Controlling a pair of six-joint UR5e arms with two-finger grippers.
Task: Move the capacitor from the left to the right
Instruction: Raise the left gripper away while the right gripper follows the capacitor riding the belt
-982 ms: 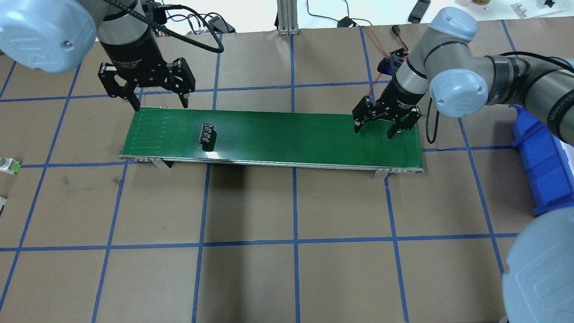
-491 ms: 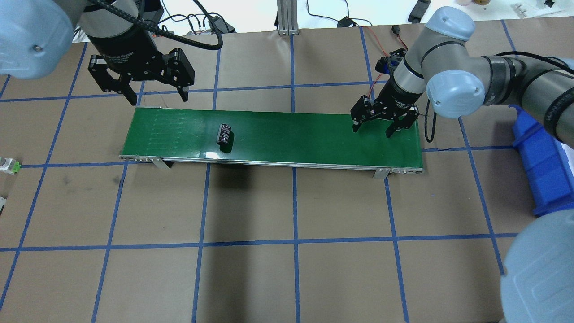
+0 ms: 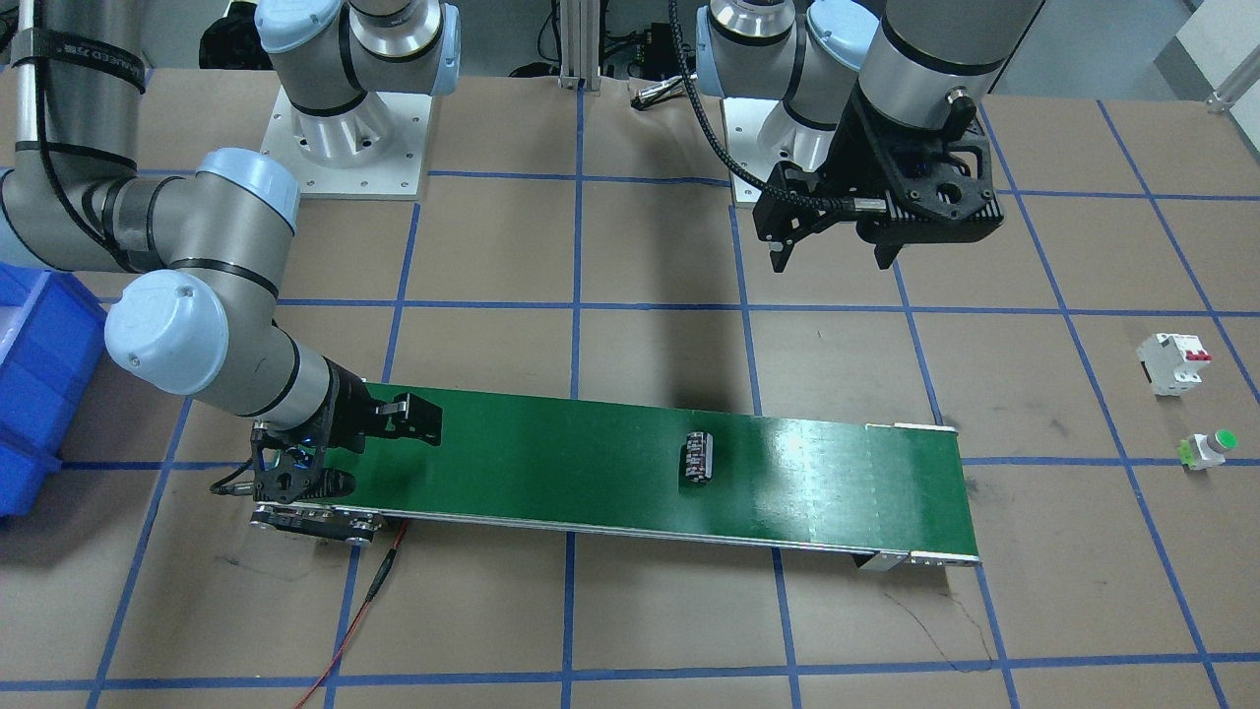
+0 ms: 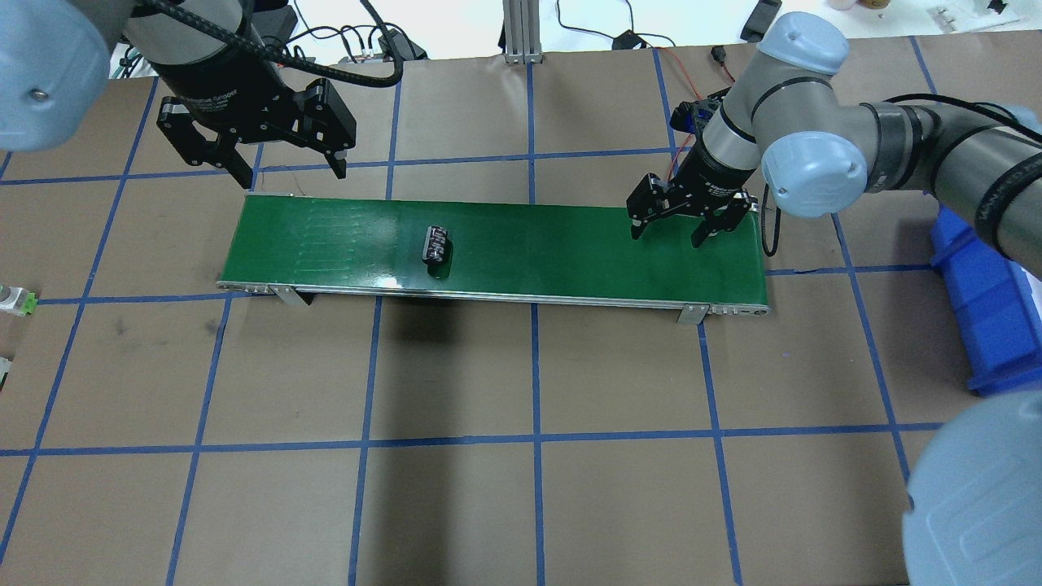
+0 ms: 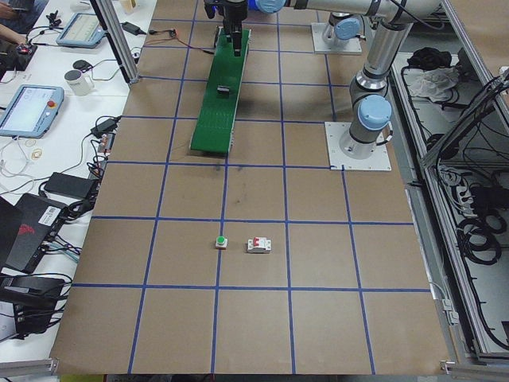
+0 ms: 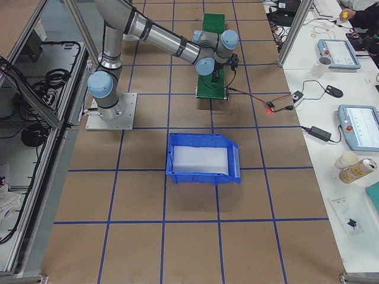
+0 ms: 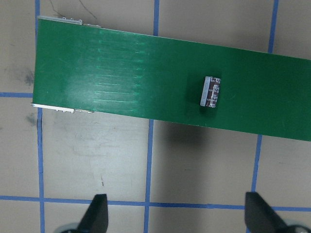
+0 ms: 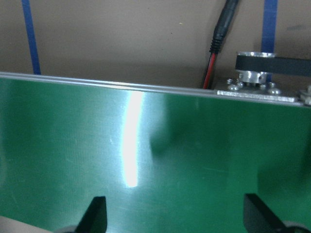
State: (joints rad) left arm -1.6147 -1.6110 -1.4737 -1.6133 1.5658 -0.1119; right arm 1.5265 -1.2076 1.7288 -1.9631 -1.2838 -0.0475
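The capacitor [image 4: 436,244], a stubby dark cylinder with pale stripes, lies on its side on the green conveyor belt [image 4: 570,244], left of the belt's middle. It also shows in the front view [image 3: 698,459] and the left wrist view [image 7: 211,91]. My left gripper [image 4: 291,175] is open and empty, raised behind the belt's left end, apart from the capacitor. My right gripper [image 4: 667,238] is open and empty, low over the belt's right end, well right of the capacitor. The right wrist view shows only bare belt [image 8: 146,160] between its fingers.
A blue bin [image 4: 985,301] stands off the belt's right end. A white breaker with red switches [image 3: 1171,362] and a green-capped push button [image 3: 1209,448] sit on the table at my far left. A red wire [image 3: 364,601] runs from the belt's motor end.
The capacitor has travelled rightward along the belt. My left gripper has drawn back and away from the belt's left end. My right gripper has shifted slightly left over the belt.
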